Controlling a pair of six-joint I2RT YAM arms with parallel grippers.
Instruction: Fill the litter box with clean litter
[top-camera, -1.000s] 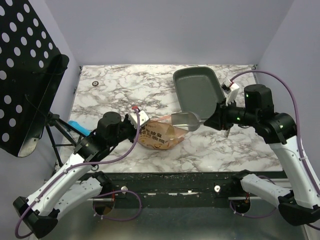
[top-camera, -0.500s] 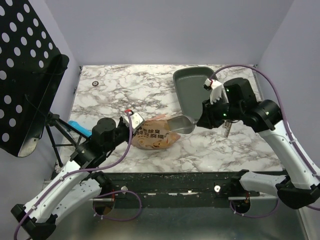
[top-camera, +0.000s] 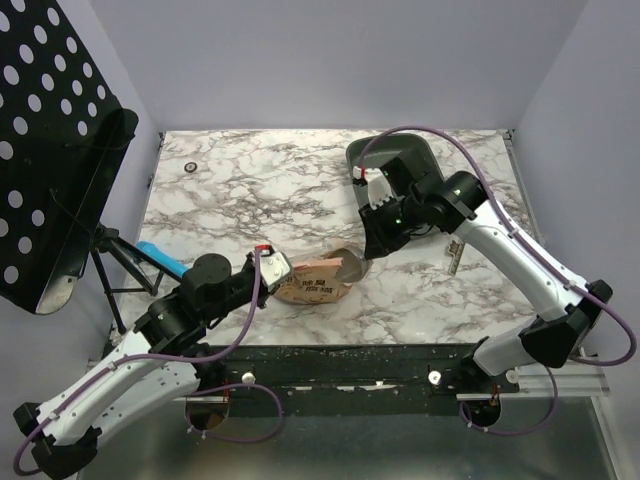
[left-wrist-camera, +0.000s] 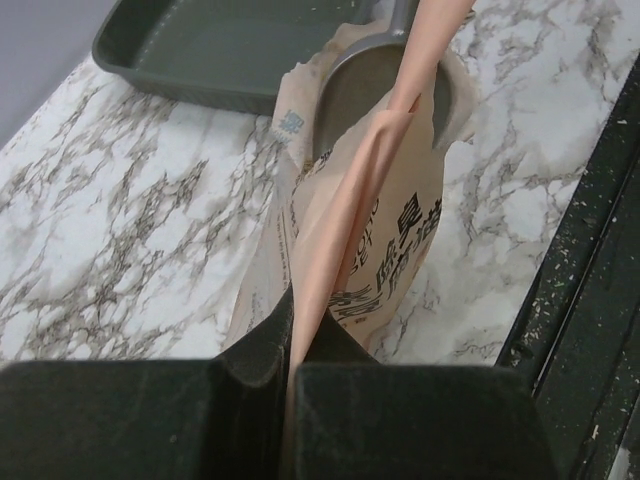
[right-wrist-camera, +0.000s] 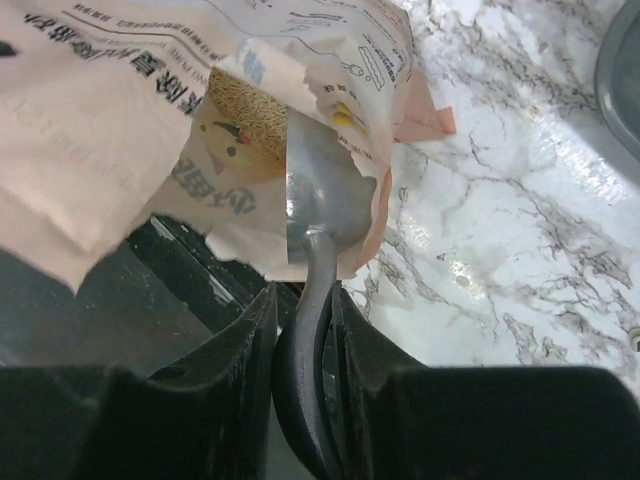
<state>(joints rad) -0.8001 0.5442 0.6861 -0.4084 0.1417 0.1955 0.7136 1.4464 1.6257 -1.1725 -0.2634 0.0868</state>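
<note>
Scoop, small grey, rounded bowl and curved handle: handle pinched between the jaws of the right gripper. The bowl is pushed through the torn mouth of the bag, and its hollow looks unfilled.

Bag, orange-tan printed plastic, standing on the table: reference for all entries below. Its top edge is clamped flat in the left gripper, jaws pressed together on a fold of film, which props the mouth open.

Clean litter, pale tan fine granules: inside the bag, just behind the scoop bowl.

Litter box, dark grey rectangular plastic tray with raised rim: beyond the bag's mouth and apart from it. The floor that shows is bare, so filling is judged hardly begun.

Table, white marble-patterned top: under the bag.

Handling note (judgement):
- Drive the bowl low and deeper under the granules.
- Keep the left clamp firm so the bag cannot slide away.
- Turn the bowl hollow-up before drawing out past the torn lip.
- Carry it level to the tray.
- A hasty withdrawal would likely scatter litter on the marble between bag and tray.
</note>
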